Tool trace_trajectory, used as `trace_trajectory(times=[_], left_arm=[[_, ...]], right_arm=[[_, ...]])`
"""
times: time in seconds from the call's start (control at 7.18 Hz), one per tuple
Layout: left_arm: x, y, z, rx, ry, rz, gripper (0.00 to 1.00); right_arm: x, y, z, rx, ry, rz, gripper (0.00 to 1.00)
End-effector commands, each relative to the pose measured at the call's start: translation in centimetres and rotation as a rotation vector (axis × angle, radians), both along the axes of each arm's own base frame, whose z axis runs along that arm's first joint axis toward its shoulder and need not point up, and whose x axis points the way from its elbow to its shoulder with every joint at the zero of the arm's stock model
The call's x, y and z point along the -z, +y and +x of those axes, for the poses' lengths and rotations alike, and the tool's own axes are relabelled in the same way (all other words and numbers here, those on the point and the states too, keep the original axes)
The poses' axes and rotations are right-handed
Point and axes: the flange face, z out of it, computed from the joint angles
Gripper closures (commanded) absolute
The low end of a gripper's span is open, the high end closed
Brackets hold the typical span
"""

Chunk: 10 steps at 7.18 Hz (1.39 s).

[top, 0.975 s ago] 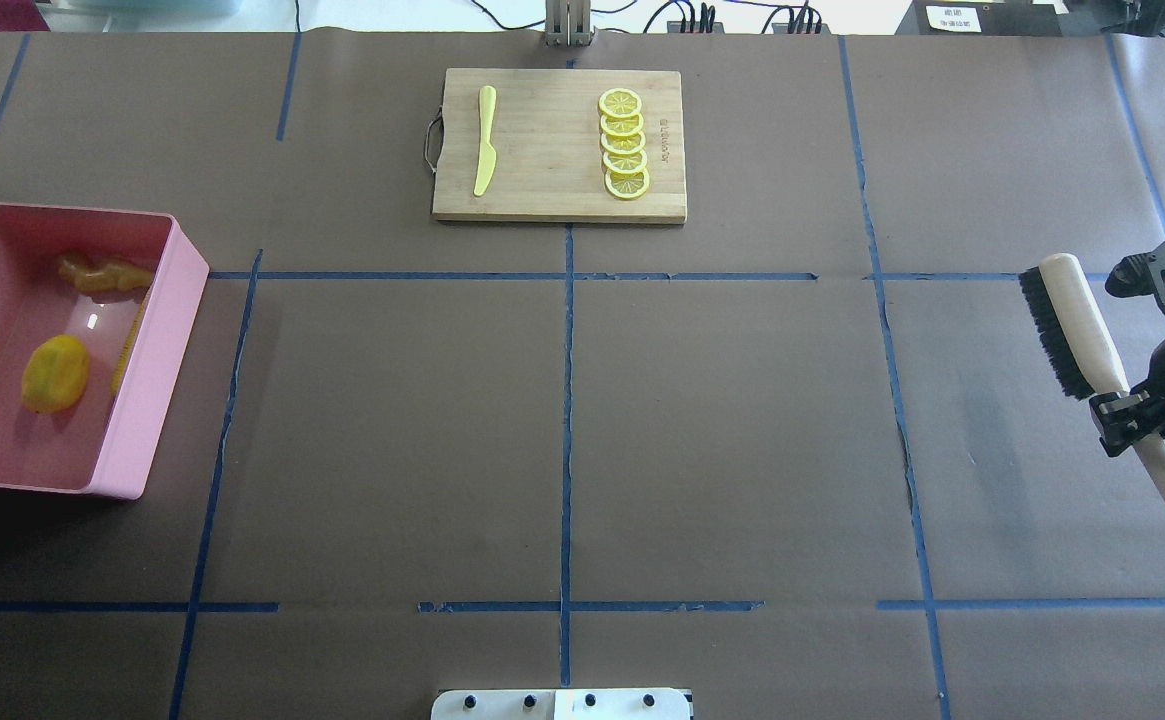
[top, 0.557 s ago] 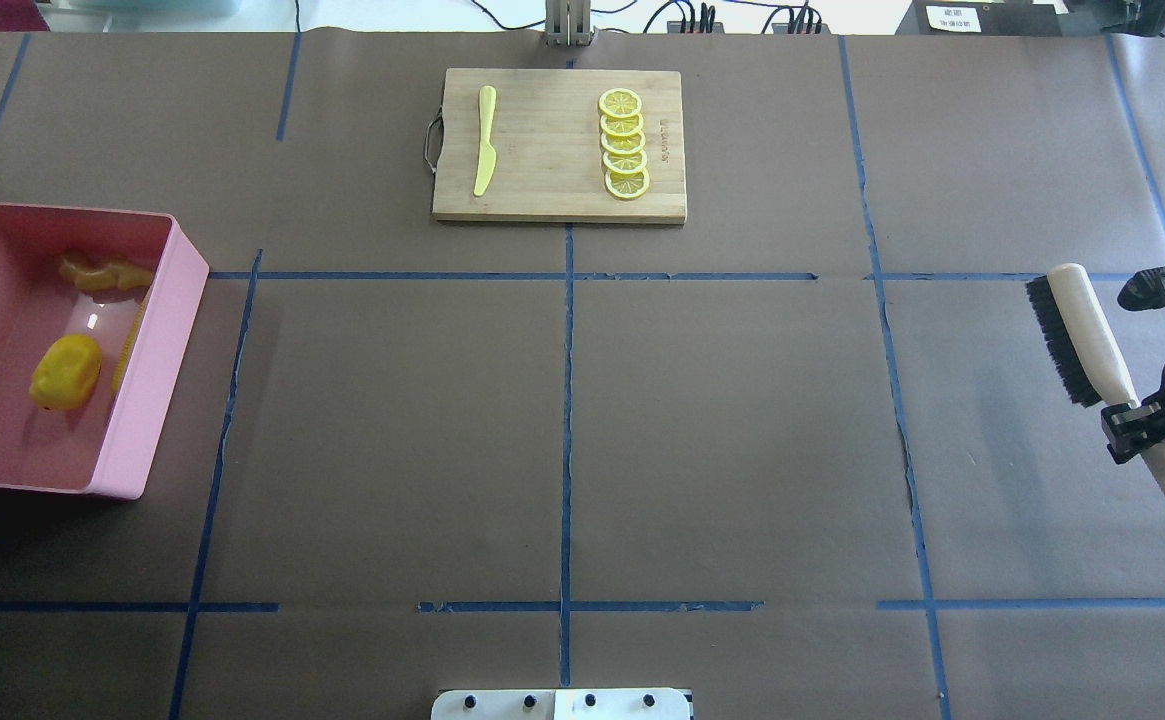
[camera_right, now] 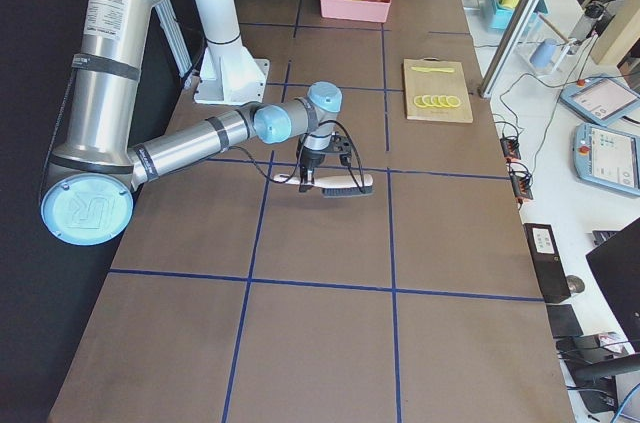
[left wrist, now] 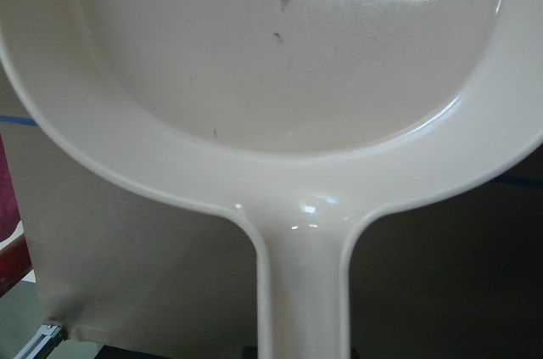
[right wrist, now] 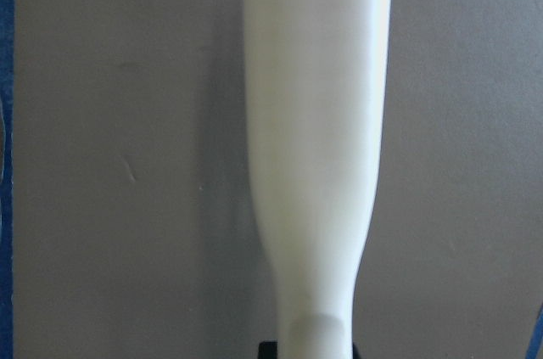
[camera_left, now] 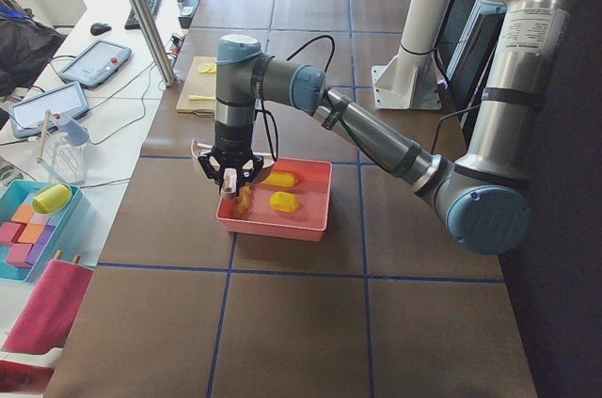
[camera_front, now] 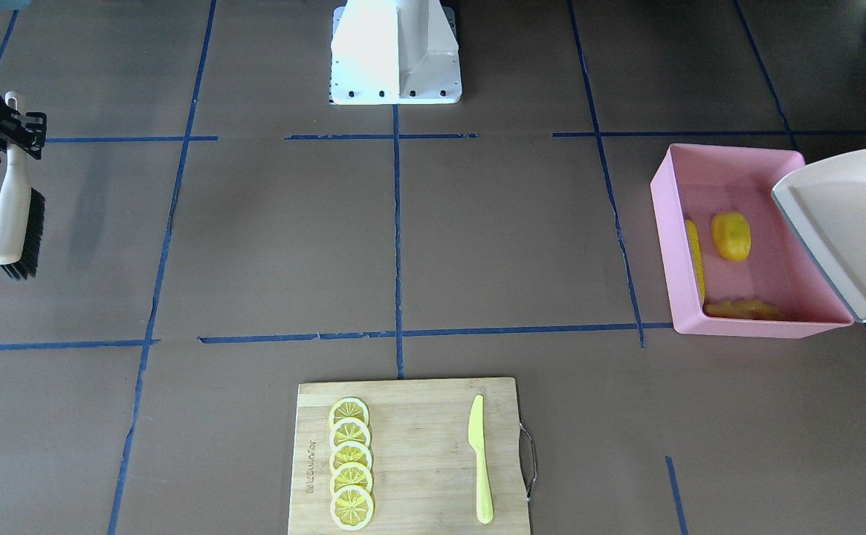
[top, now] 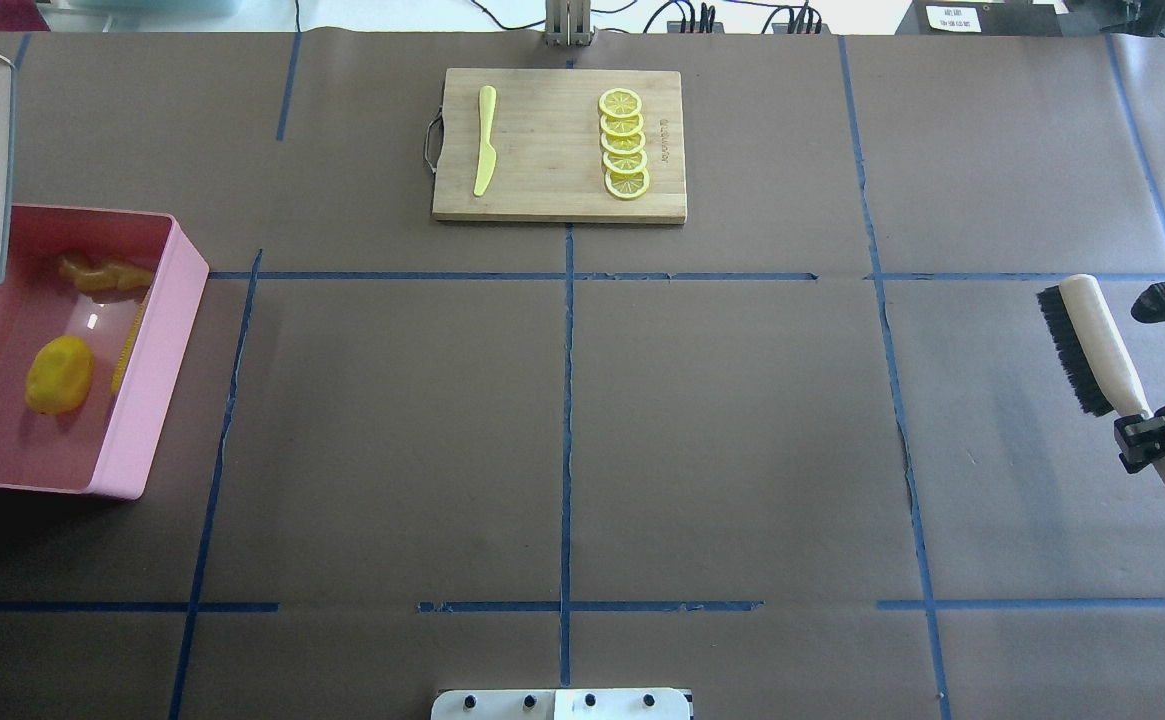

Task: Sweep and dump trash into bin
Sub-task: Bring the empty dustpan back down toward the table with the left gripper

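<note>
Pink plastic bin (top: 160,320), tall straight walls, rectangular, sat at left end of table (top: 562,420). Inside: ribbed corn cob (top: 128,345) along wall, smooth rounded potato (top: 59,373), knobbly ginger root (top: 105,273) at far end. Glossy beige dustpan (camera_front: 849,223) hung tilted over bin's outer edge. Left gripper (camera_left: 230,175) at its handle; jaws were closed on it. Right gripper (top: 1154,440) pinched brush (top: 1092,340) by smooth pale handle, black bristles alongside.

Pink bin (top: 157,370); yellow potato lump (top: 59,374); beige dustpan (camera_front: 849,223); black-bristled brush (top: 1092,340).
</note>
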Motion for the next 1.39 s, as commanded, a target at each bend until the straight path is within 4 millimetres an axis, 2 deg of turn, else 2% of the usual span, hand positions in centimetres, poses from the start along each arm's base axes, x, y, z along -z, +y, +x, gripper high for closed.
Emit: trace_trajectory(times=[0.0, 0.28, 0.56, 0.7, 0.97, 1.11, 1.25], left_arm=[[3.2, 0.1, 5.3, 0.033, 0.116, -0.036, 1.0], [5.1, 1.1, 7.8, 0.027, 0.227, -0.076, 1.0], [6.8, 1.8, 12.7, 0.016, 0.251, -0.108, 1.0], [7.2, 2.6, 14.9, 0.003, 0.255, -0.123, 1.0], [8.1, 2.8, 17.0, -0.014, 0.262, -0.126, 0.99], [8.2, 3.1, 18.4, -0.039, 0.26, -0.129, 0.99], [8.3, 3.1, 18.5, -0.039, 0.262, -0.13, 0.98]], right_arm=[[-3.3, 0.6, 0.5, -0.011, -0.028, 0.033, 1.0], [-4.6, 0.7, 0.5, -0.095, -0.042, 0.006, 1.0], [-6.9, 0.8, 0.0, -0.116, -0.039, -0.055, 1.0], [-7.5, 1.0, -0.3, -0.113, -0.062, -0.108, 1.0], [-7.6, 0.9, -0.5, -0.11, -0.064, -0.115, 0.97], [-7.1, 0.7, -1.1, -0.097, -0.088, -0.121, 0.95], [-6.8, 0.2, -2.3, -0.08, -0.102, -0.124, 0.9]])
